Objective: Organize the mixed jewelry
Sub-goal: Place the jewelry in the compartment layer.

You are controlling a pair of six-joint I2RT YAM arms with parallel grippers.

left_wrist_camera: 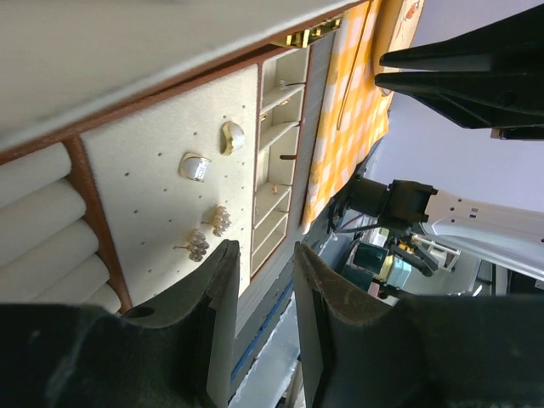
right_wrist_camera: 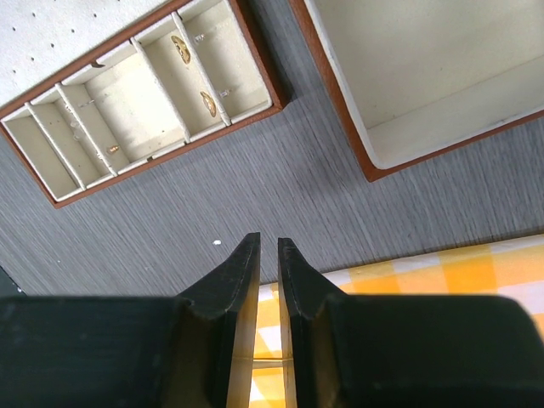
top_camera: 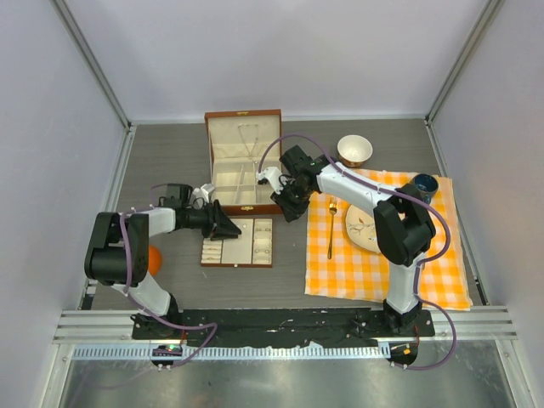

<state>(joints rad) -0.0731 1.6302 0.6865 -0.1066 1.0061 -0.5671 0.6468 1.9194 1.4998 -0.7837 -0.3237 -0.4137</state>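
Right wrist shows right claw (right_wrist_camera: pixel 269 243) barely apart at cloth (right_wrist_camera: pixel 476 272) edge; left claw (left_wrist_camera: pixel 265 252) apart.

Silvery studs (left_wrist_camera: pixel 195 167) on cream pad (left_wrist_camera: pixel 144 212), gold bits (right_wrist_camera: pixel 208 104) in compartments (right_wrist_camera: pixel 127 110)

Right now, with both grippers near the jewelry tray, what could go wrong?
The left gripper hovers close to the earrings on the tray; lowering carelessly could knock them loose. A tiny white speck lies on the grey table near the right gripper and might get swept away or missed.
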